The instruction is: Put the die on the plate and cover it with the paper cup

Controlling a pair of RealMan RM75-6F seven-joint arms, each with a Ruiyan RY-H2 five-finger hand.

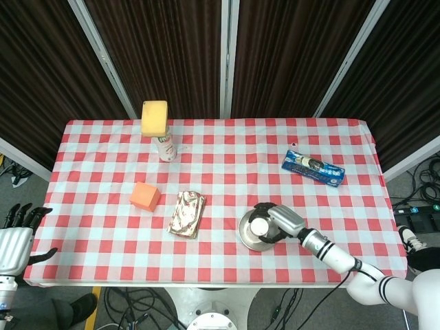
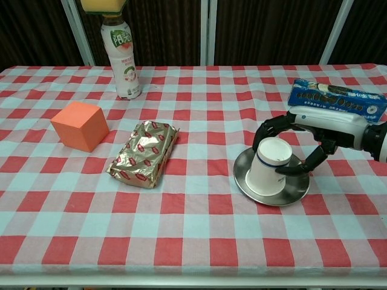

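The die, an orange cube [image 1: 145, 196] [image 2: 80, 125], sits on the checked cloth at the left, far from the plate. The white paper cup [image 1: 260, 225] [image 2: 269, 164] stands upside down and slightly tilted on the metal plate [image 1: 246, 237] [image 2: 290, 194]. My right hand [image 1: 285, 220] [image 2: 320, 127] holds the cup, fingers curled over its far side and thumb against its near side. Nothing shows under the cup. My left hand [image 1: 14, 240] hangs off the table's left front corner, fingers apart and empty.
A foil snack packet [image 1: 188, 214] [image 2: 145, 153] lies between the die and the plate. A drink bottle [image 1: 165, 146] [image 2: 124, 60] with a yellow block [image 1: 155, 117] on top stands at the back left. A blue biscuit pack [image 1: 313, 168] [image 2: 337, 99] lies behind the right hand.
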